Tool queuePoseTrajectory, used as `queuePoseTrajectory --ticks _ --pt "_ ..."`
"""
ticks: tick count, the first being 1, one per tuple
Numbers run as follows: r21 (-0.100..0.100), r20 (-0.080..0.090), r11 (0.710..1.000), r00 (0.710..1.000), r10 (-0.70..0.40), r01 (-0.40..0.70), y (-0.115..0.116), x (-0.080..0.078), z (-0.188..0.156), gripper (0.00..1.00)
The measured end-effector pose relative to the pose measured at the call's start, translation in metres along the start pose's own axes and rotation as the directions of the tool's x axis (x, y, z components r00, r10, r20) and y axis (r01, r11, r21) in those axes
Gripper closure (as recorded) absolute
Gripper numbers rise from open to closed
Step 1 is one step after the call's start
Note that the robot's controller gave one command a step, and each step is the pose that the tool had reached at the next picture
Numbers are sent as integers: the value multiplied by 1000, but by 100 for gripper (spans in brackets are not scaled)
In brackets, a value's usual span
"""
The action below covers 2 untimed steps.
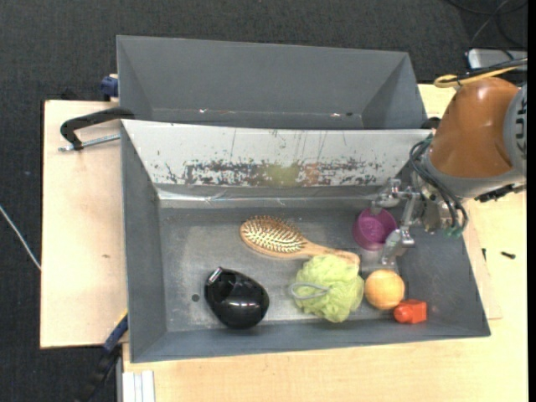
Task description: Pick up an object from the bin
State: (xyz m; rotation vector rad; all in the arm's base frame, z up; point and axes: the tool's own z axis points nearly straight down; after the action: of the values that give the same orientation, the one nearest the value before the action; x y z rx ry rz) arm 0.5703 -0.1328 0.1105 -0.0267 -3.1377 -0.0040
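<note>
Nothing is picked up yet. The gripper hangs beside the round purple thing, fingers apart and empty.

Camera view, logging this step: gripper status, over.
Gripper low at bin's right side, beside purple round thing. Grasp unconfirmed. Orange ball and green loofah close in front.

In the bin, the hairbrush lies behind the sponge, with a tape dispenser left and a ball right.
</note>
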Motion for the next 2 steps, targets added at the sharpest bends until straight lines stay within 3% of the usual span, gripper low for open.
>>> queuePoseTrajectory --ticks 1,2 --pt "1 10 998 998 70 -70 -5 -9 7 0" --pt "0 11 979 979 206 -206 -2 -1 33 0"
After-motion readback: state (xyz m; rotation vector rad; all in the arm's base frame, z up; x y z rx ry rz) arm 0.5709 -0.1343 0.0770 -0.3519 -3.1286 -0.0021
